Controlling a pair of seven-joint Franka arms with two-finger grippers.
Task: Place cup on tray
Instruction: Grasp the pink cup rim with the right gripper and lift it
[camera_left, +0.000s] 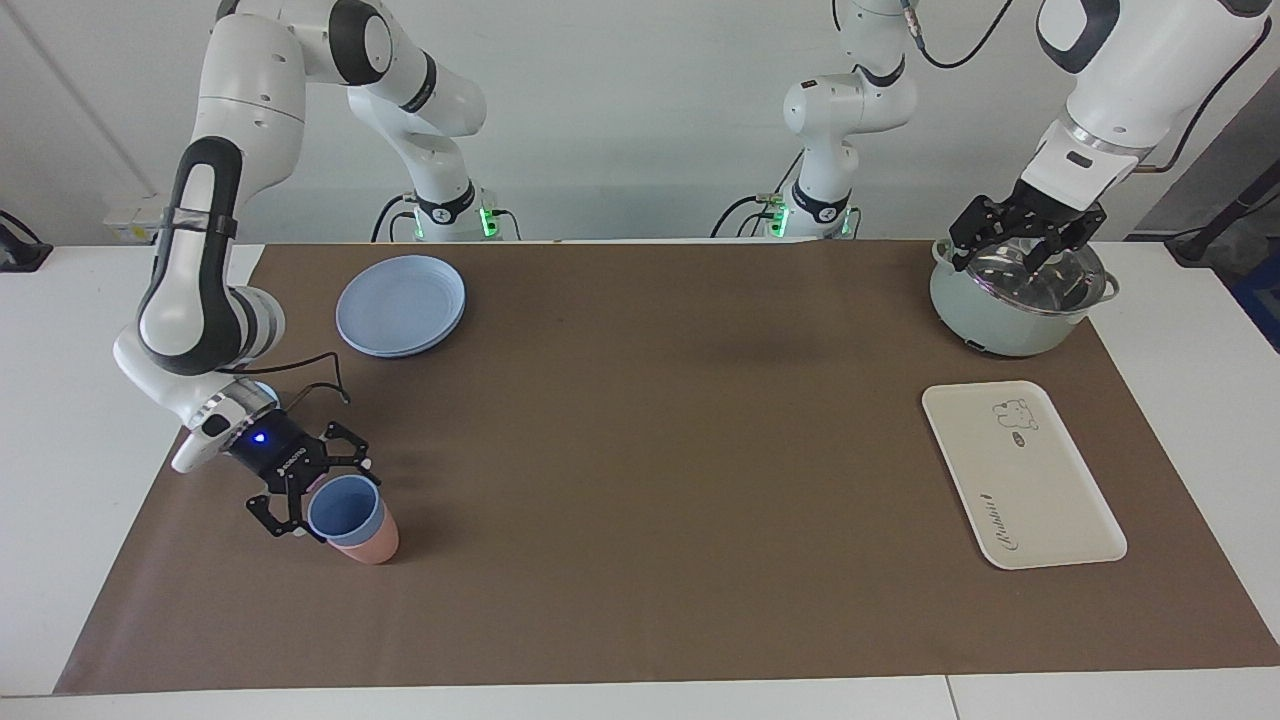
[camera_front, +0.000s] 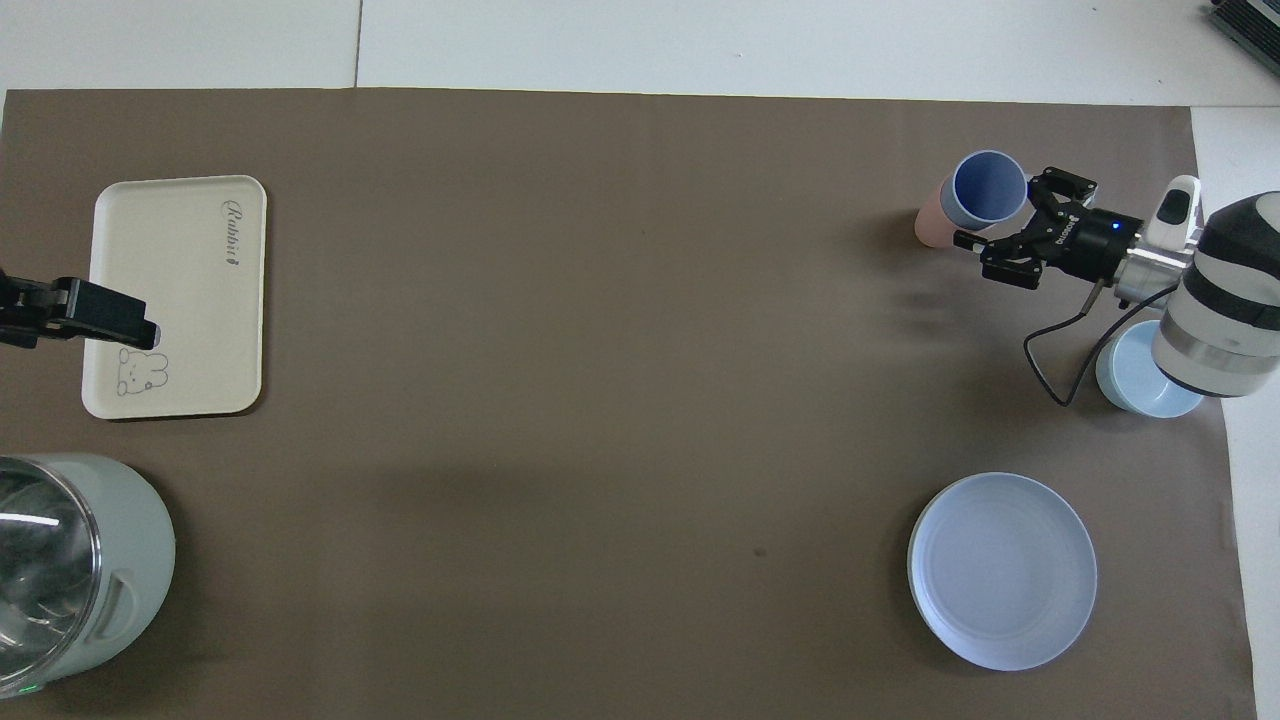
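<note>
The periwinkle-blue cup (camera_left: 345, 508) (camera_front: 988, 188) stands nested in a salmon-pink cup (camera_left: 370, 545) (camera_front: 930, 222) toward the right arm's end of the table. My right gripper (camera_left: 318, 498) (camera_front: 1000, 210) is low beside it, open, one finger on each side of the blue rim, not closed on it. The cream tray (camera_left: 1020, 475) (camera_front: 175, 295) lies bare toward the left arm's end. My left gripper (camera_left: 1010, 262) waits open high over the tray.
A pale-green pot (camera_left: 1010, 320) (camera_front: 70, 570) with a glass lid stands nearer the robots than the tray. A round blue plate (camera_left: 400, 305) (camera_front: 1002, 570) and a light-blue bowl (camera_front: 1140, 385) lie near the right arm, the bowl partly under its wrist.
</note>
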